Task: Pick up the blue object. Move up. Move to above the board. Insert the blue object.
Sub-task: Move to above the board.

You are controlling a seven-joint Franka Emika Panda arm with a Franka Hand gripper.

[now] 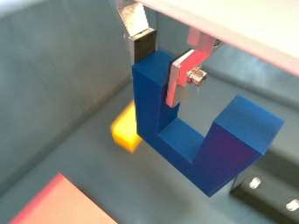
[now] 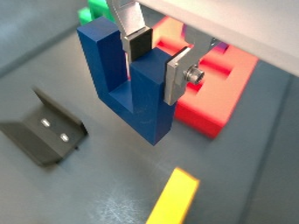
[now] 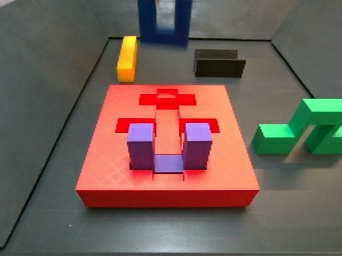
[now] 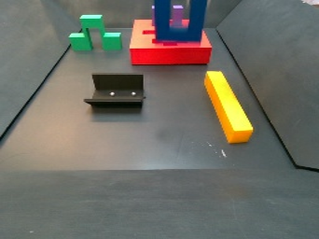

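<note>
Grey matte floor [image 3: 160, 215] with low dark walls formed the work area in every view; no writing or label was readable anywhere.

Side view, board near: the red board [image 3: 100, 165] lay central, a cross-shaped recess at its far end, the purple block [image 3: 167, 143] seated prongs-up in a recess toward its near end. Yellow bar [image 3: 127, 57] lay at 11 o'clock of the board, the fixture [image 3: 219, 64] at 1 o'clock, the green stepped block [image 3: 306, 127] at 3 o'clock. The blue object [image 3: 167, 20] showed at 12 o'clock, cut by the frame edge; whether it was clear of the floor could not be told.

Side view, board far: the blue object [image 4: 180, 21] stood in front of the board [image 4: 169, 54], prongs upward. Fixture [image 4: 116, 91] lay at 8 o'clock of the board, yellow bar [image 4: 227, 105] at 5 o'clock, green block [image 4: 93, 32] at 9 o'clock. Arm itself out of frame.

Wrist views: the gripper [image 1: 162, 59] [image 2: 156, 54] pointed downward, its silver fingers [image 1: 184, 72] [image 2: 179, 73] clamped narrowly on one prong of the blue object [image 1: 198, 140] [image 2: 126, 83]. The object hung above the floor, with the yellow bar [image 1: 126, 127] [image 2: 170, 199], the board [image 2: 216, 94] and the fixture [image 2: 47, 131] below.
</note>
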